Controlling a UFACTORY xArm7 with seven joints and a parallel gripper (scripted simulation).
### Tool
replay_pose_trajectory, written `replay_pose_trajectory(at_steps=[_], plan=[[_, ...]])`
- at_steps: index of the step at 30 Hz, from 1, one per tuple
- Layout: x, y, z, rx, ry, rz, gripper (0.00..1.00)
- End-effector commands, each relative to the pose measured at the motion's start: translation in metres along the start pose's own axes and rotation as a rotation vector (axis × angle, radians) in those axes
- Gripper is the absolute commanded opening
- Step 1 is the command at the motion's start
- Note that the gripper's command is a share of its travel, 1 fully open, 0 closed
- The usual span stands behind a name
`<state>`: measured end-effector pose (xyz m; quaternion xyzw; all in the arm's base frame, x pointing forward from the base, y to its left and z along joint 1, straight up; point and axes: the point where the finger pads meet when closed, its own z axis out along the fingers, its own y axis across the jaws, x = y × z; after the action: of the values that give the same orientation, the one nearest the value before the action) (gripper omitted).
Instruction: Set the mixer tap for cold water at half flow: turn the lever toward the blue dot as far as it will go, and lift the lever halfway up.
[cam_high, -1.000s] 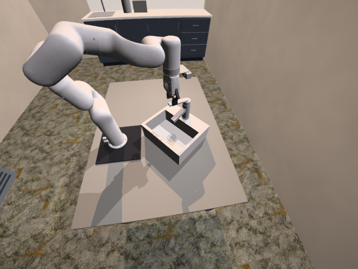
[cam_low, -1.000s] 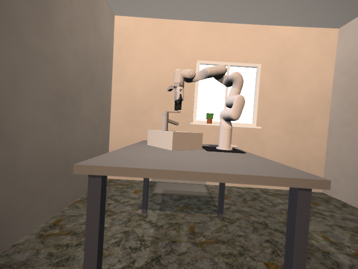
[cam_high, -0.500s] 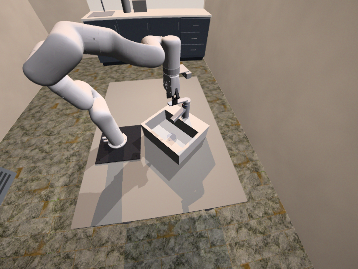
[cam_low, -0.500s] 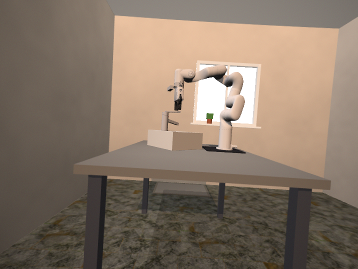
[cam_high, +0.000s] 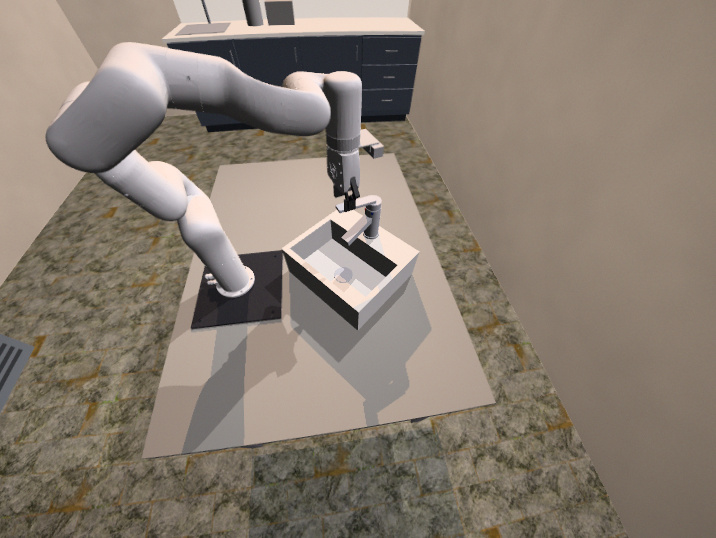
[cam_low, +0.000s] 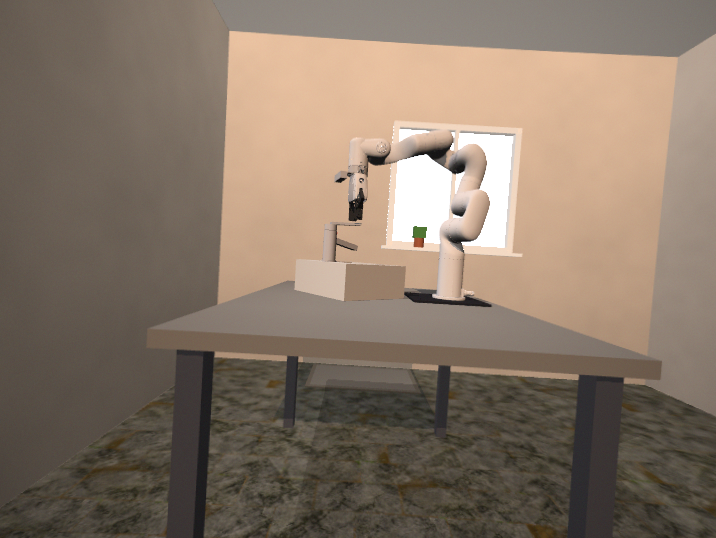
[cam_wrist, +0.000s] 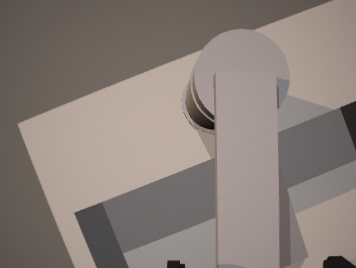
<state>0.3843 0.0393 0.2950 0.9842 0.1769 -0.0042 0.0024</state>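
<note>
The grey mixer tap (cam_high: 372, 222) stands on the back rim of a beige sink (cam_high: 350, 266). Its flat lever (cam_high: 360, 203) lies about level on top and points left toward the arm; the spout (cam_high: 354, 230) slants down over the basin. My gripper (cam_high: 350, 202) hangs straight down over the lever's free end, open, with a dark finger on each side. In the wrist view the lever (cam_wrist: 246, 170) runs down from the round tap cap (cam_wrist: 241, 62). The fingertips stand clear of its edges. No blue dot shows in any view. In the side view the gripper (cam_low: 354, 216) sits just above the lever (cam_low: 342, 223).
The sink box (cam_low: 349, 279) stands on a table next to the arm's black base plate (cam_high: 238, 289). A wall runs close along the table's right side. Dark cabinets (cam_high: 300, 63) stand far behind. A small potted plant (cam_low: 419, 236) sits on the window sill.
</note>
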Motion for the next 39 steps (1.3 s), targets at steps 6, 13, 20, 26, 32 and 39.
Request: replay_pose_trajectory(at_steps=[6, 13, 20, 26, 32, 39], plan=[[0.001, 0.0, -0.001, -0.001, 0.004, 0.0, 0.66], [0.001, 0.0, 0.0, -0.001, 0.004, 0.0, 0.66], [0.001, 0.0, 0.004, -0.001, 0.004, 0.0, 0.66], [0.001, 0.0, 0.009, -0.001, 0.004, 0.0, 0.66], [0.001, 0.0, 0.015, -0.001, 0.004, 0.0, 0.66], [0.001, 0.0, 0.02, -0.001, 0.004, 0.0, 0.66]])
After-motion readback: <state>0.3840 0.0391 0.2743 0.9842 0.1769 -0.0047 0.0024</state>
